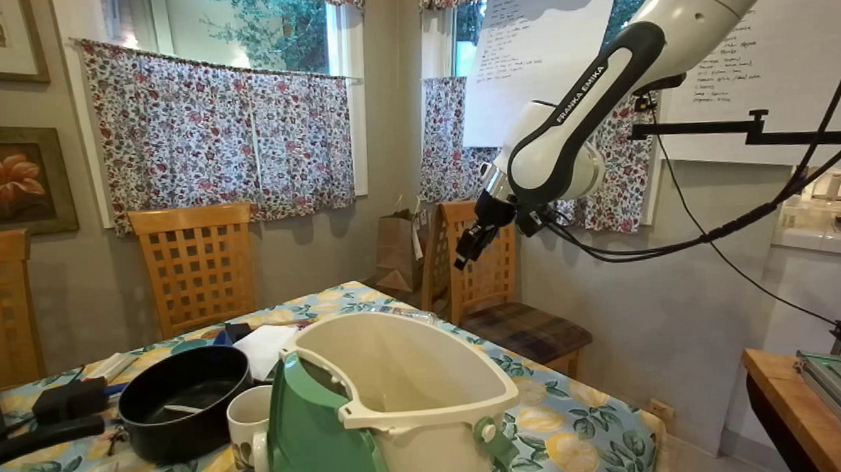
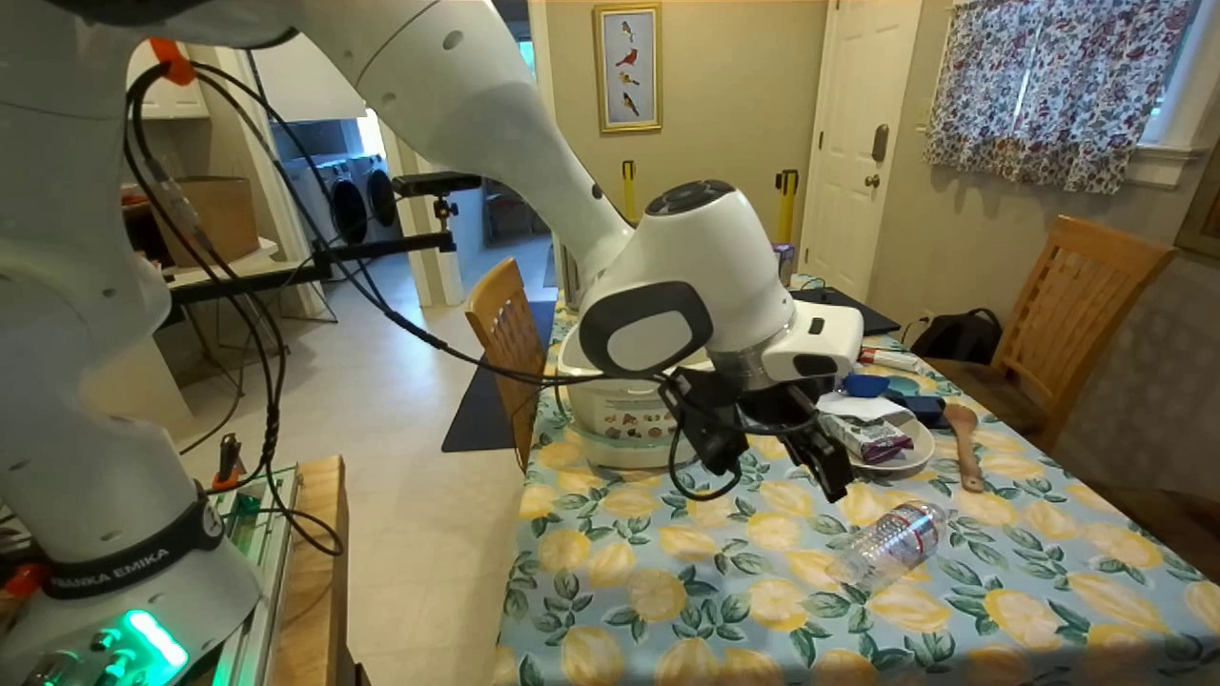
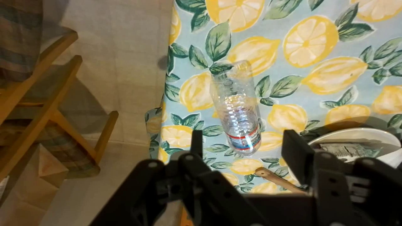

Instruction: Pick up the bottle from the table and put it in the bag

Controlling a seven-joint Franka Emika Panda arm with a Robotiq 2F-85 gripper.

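The clear bottle lies on its side on the lemon-print table, a red-banded label near one end. It also shows in an exterior view; in another exterior view the bag mostly hides it. I cannot make out a cap. My gripper is open and empty above the table, apart from the bottle; in the wrist view the bottle's labelled end shows between the fingers. The gripper also shows in both exterior views. The bag, mint green and cream, stands open-topped; the arm partly hides it elsewhere.
A black pan and a white mug stand beside the bag. A white bowl with a packet and a wooden spoon lie beyond the bottle. A chair stands at the table's edge.
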